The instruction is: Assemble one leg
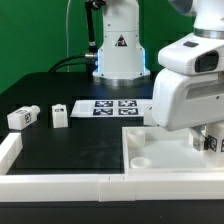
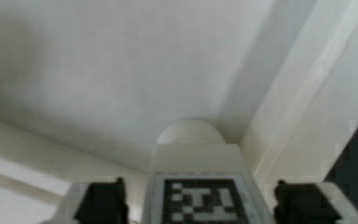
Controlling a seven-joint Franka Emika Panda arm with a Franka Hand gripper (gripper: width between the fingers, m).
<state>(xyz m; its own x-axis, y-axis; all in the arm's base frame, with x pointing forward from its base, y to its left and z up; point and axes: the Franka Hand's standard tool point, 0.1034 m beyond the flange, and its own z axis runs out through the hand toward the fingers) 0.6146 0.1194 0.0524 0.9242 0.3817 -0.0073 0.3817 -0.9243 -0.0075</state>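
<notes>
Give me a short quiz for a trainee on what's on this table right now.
1. How many loose legs stand on the black table at the exterior view's left?
2. True or false: a tagged leg sits between the fingers of the gripper.
3. That leg is over: A) the tray; B) the marker board; C) bare table.

Key: 1) two; 2) true; 3) A.

two legs (image 1: 22,117) (image 1: 60,114) near table's (image 1: 70,150) exterior-view left edge | marker board (image 1: 112,107) centre-back | tray piece (image 1: 150,160) front right corner
</notes>
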